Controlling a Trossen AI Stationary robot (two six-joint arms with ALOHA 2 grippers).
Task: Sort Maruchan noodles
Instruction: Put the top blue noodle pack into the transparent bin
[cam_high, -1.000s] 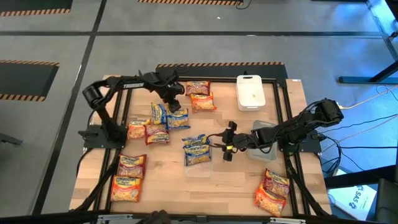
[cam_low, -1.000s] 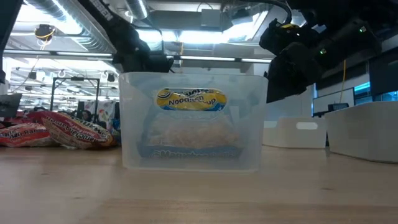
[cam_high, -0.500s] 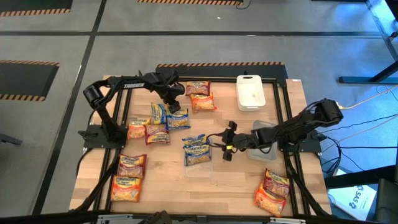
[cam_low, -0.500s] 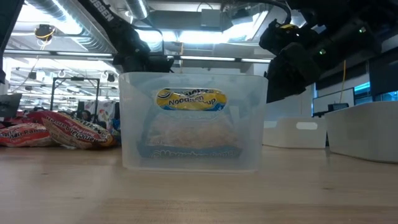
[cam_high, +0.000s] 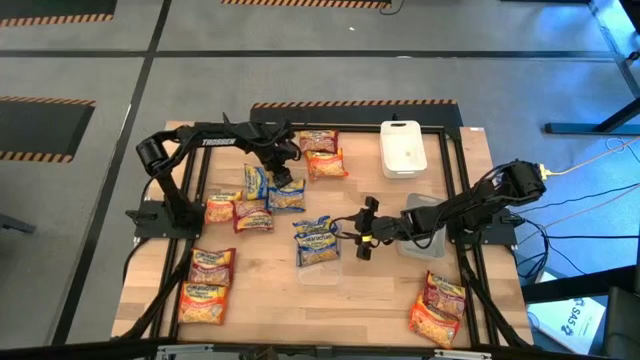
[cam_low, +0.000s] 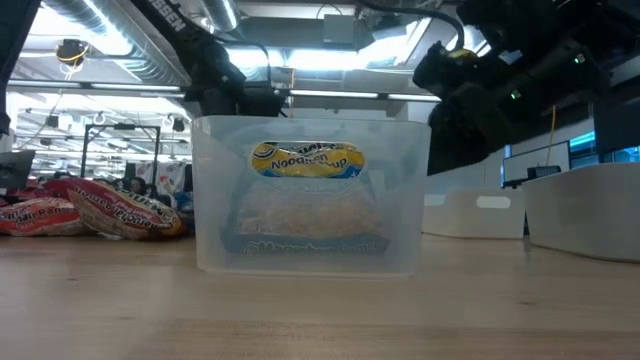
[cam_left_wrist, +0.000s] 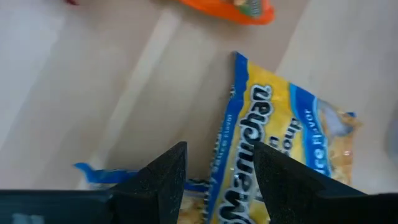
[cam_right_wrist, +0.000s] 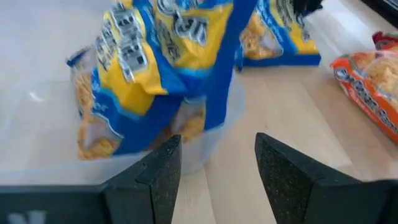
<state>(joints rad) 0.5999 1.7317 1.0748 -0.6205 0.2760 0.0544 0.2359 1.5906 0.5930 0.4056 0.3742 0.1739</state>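
Observation:
Maruchan noodle packets lie flat over the table. Two blue-and-yellow ones (cam_high: 287, 194) (cam_high: 254, 181) are at the far middle. My left gripper (cam_high: 281, 165) stands open just above them, pointing steeply down; in the left wrist view its fingers (cam_left_wrist: 217, 155) stand on either side of one blue packet's edge (cam_left_wrist: 231, 124). Whether they touch it does not show. More blue packets (cam_high: 316, 240) lie in a clear container (cam_low: 310, 195) at mid-table. My right gripper (cam_high: 362, 237) is open beside that container's right wall (cam_right_wrist: 211, 140), with nothing between its fingers.
Orange (cam_high: 326, 164) and dark red (cam_high: 318, 141) packets lie at the far middle. Others are at the left (cam_high: 222, 208), near left (cam_high: 203, 300) and near right (cam_high: 433, 322). A white box (cam_high: 403, 148) stands at the far right, and a second clear container (cam_high: 425, 225) is under the right arm.

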